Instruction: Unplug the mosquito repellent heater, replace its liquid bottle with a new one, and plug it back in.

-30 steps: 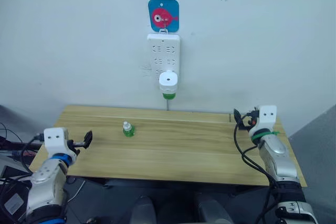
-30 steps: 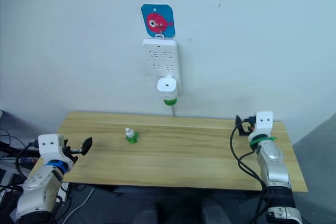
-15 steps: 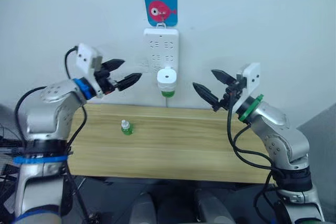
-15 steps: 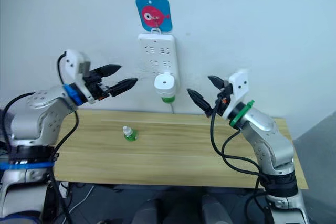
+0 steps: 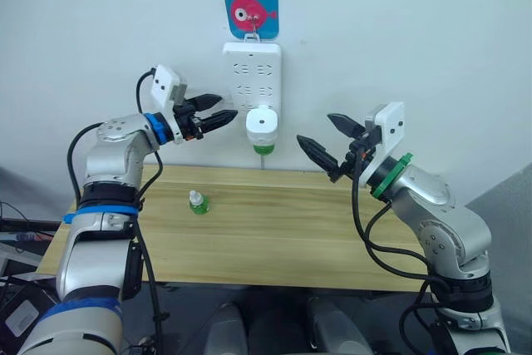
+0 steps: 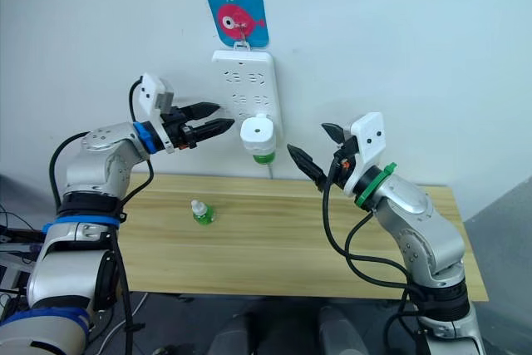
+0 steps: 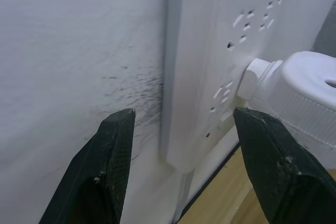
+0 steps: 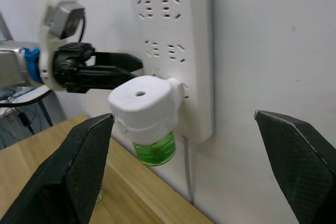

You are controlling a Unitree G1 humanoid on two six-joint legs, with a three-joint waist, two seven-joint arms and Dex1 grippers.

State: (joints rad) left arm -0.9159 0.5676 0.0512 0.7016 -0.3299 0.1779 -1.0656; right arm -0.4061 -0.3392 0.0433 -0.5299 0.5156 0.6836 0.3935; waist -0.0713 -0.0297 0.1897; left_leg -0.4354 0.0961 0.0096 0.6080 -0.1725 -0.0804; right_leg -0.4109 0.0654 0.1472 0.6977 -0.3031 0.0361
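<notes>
Left gripper had closed in on the strip upper centre; right gripper neared; both fingers apart, heater still plugged.

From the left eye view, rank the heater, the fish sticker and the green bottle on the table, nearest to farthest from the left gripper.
1. mosquito repellent heater, plugged in just beyond the left gripper.
2. green bottle, below on the table.
3. fish sticker, above the strip; close to the bottle's rank.

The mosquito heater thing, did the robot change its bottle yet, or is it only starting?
Only starting. Nothing is done: the mosquito repellent heater sits plugged into the power strip, green bottle attached. Both open grippers hover beside it, the left gripper and right gripper, touching nothing. The new bottle waits on the table. Unplugging, swapping and replugging remain.
</notes>
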